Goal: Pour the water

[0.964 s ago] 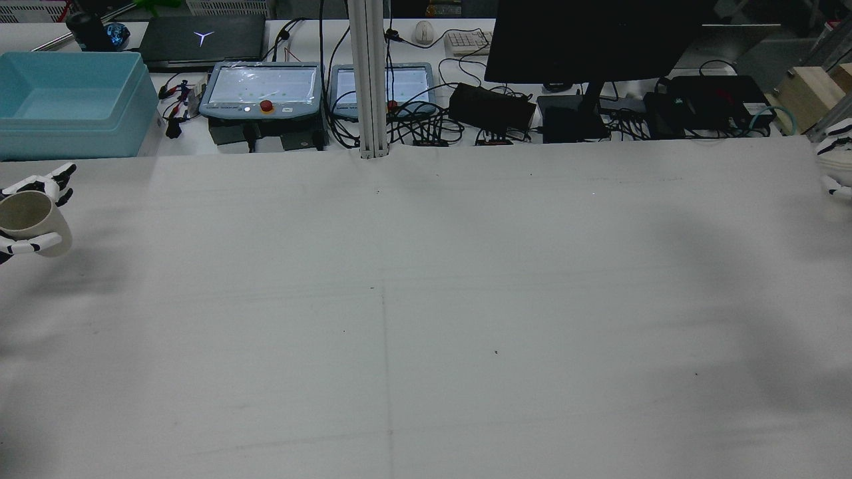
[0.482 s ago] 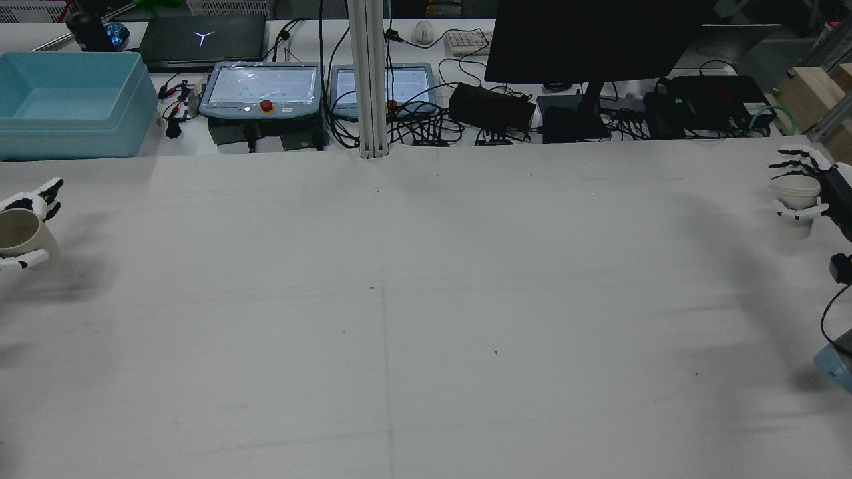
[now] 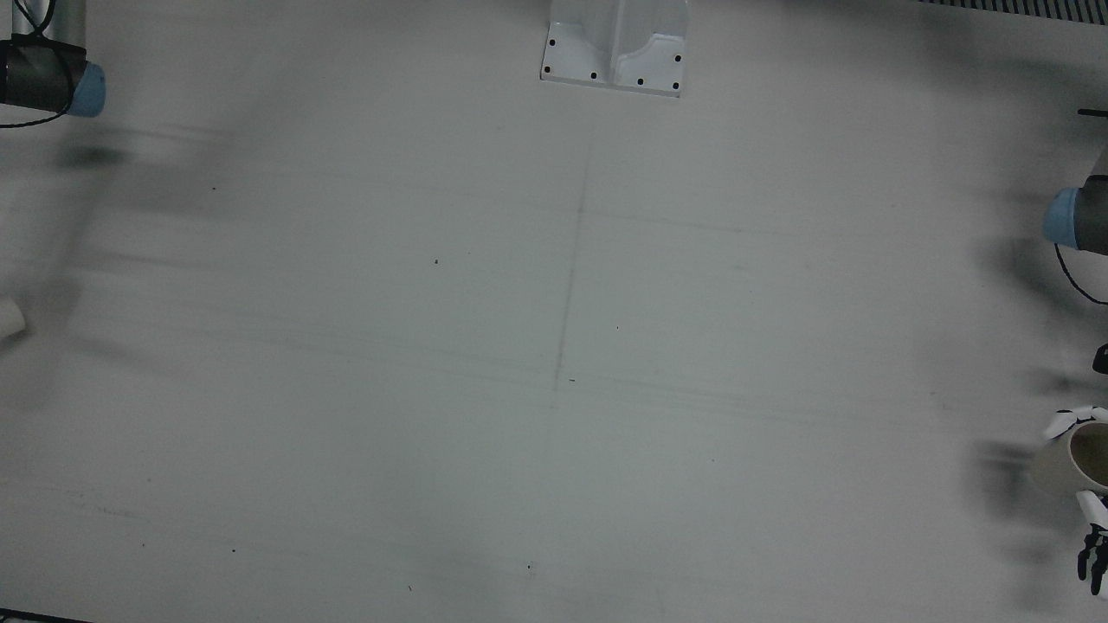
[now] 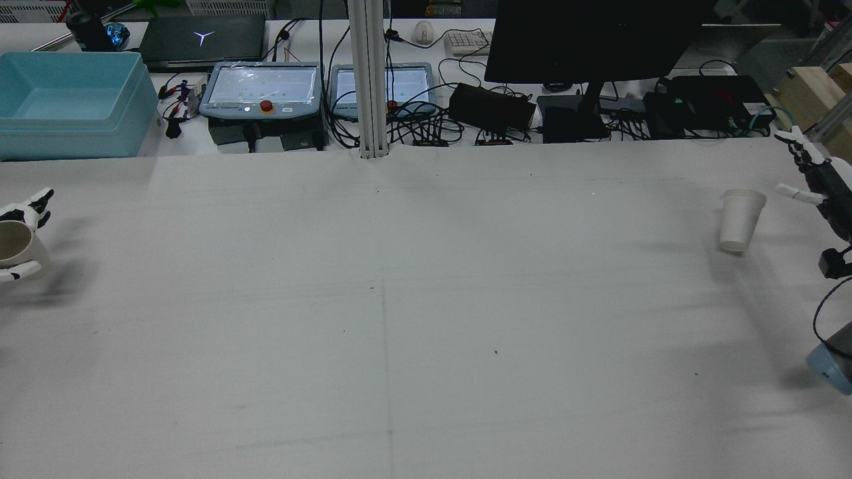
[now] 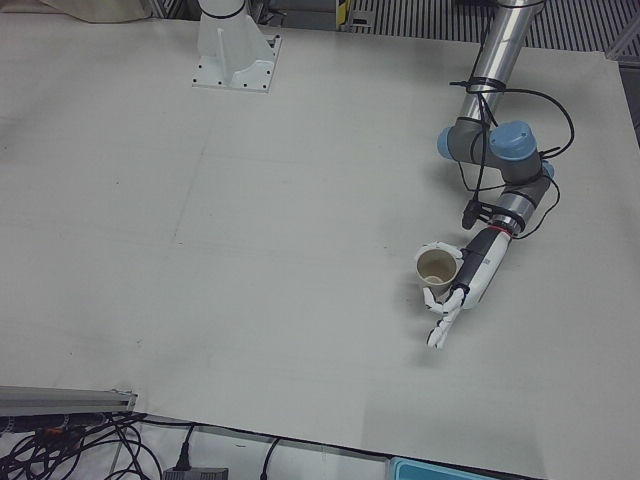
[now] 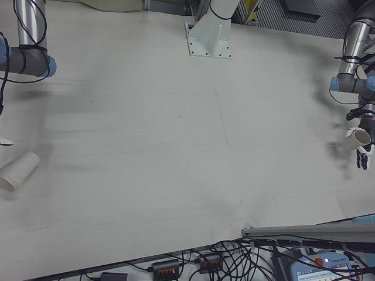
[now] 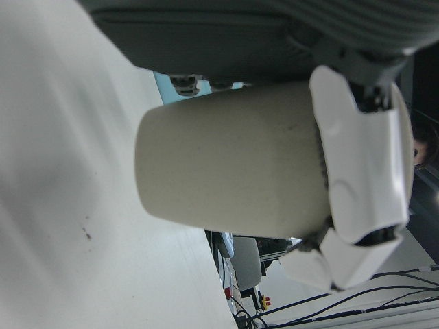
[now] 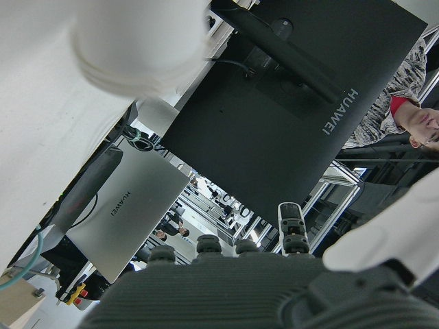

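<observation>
A beige cup (image 4: 12,243) is in my left hand (image 4: 20,214) at the table's far left edge, low over the cloth, mouth up. It also shows in the left-front view (image 5: 437,268) with the hand (image 5: 455,292) around it, and it fills the left hand view (image 7: 226,168). A white paper cup (image 4: 741,219) lies free on its side near the right edge. It also shows in the right-front view (image 6: 19,170). My right hand (image 4: 815,176) is open, fingers spread, a little to the right of it and not touching.
The white-clothed table (image 4: 413,299) spans the view. Behind its far edge are a blue bin (image 4: 70,103), two pendants (image 4: 263,90), a post (image 4: 368,80) and a monitor (image 4: 586,40) with cables. A white mounting base (image 3: 616,43) sits at the near edge.
My right hand came in holding the paper cup, then let go of it and opened; the cup now sits to its left. My left hand sank lower with the beige cup.
</observation>
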### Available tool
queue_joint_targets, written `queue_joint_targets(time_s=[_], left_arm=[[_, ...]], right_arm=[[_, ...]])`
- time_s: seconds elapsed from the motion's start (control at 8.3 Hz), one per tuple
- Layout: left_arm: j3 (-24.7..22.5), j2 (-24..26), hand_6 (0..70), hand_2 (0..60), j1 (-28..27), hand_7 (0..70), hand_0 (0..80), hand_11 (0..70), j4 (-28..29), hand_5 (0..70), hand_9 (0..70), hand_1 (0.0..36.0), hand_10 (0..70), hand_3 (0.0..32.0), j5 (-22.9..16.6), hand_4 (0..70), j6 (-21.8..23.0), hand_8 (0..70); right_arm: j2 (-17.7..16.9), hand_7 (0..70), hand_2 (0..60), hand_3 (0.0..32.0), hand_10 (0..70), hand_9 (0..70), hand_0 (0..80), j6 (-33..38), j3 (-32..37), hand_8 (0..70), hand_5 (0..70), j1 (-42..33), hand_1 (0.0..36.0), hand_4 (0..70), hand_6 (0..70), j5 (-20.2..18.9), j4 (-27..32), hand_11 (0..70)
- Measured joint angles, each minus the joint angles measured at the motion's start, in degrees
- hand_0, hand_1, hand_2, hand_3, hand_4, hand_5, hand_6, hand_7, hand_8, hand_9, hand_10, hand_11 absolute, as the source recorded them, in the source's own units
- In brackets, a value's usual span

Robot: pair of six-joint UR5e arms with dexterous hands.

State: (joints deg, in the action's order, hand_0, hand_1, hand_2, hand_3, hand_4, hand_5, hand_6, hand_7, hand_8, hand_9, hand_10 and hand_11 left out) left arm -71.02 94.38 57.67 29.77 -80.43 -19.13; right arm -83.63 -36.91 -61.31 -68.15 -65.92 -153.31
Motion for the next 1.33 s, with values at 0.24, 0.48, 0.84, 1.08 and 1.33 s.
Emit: queue_joint_targets(time_s=[0.24, 0.48, 0.84, 1.08, 1.33], left_arm=[[1.92, 0.19, 1.4, 30.6, -0.31, 5.8, 50.5, 2.4, 0.84, 70.0, 0.0, 21.8, 0.5, 0.0, 1.41, 18.3, -0.54, 0.0], [3.33, 0.28, 0.4, 15.5, -0.64, 4.5, 47.7, 0.8, 1.04, 69.5, 0.0, 15.1, 0.0, 0.0, 1.85, 17.6, -0.63, 0.0], [3.92, 0.28, 0.0, 10.0, -1.03, 3.1, 47.3, 0.0, 1.15, 4.1, 0.0, 13.3, 0.0, 0.0, 1.94, 19.8, -0.62, 0.0], [3.93, 0.28, 0.0, 8.4, -1.07, 2.6, 47.3, 0.0, 1.23, 0.0, 0.0, 13.1, 0.0, 0.0, 1.94, 18.9, -0.6, 0.0], [3.93, 0.28, 0.0, 7.3, -1.07, 3.1, 47.5, 0.0, 1.25, 0.0, 0.0, 13.3, 0.0, 0.0, 1.92, 18.6, -0.57, 0.0]], right_arm=[[-0.53, 0.0, 0.0, 21.2, 0.0, 0.0, 29.7, 0.08, -2.02, 7.1, 24.7, -0.01, 0.0, 0.0, 0.0, 0.14, -0.05, 0.0], [-0.77, 0.0, 0.0, 22.2, 0.0, 0.0, 32.4, 0.14, -2.53, 7.6, 24.6, -0.04, 0.0, 0.0, 0.0, 0.15, -0.06, 0.0], [-0.83, 0.0, 0.0, 23.8, 0.0, 0.0, 34.9, 0.16, -2.66, 8.2, 25.2, -0.05, 0.0, 0.0, 0.0, 0.1, -0.06, 0.0], [-0.89, 0.0, 0.0, 23.6, 0.0, 0.0, 36.9, 0.17, -2.67, 8.5, 25.7, -0.05, 0.0, 0.0, 0.0, 0.09, -0.06, 0.0], [-0.95, 0.0, 0.0, 24.2, 0.0, 0.0, 37.5, 0.17, -2.77, 8.7, 25.9, -0.03, 0.0, 0.0, 0.0, 0.1, -0.06, 0.0]])
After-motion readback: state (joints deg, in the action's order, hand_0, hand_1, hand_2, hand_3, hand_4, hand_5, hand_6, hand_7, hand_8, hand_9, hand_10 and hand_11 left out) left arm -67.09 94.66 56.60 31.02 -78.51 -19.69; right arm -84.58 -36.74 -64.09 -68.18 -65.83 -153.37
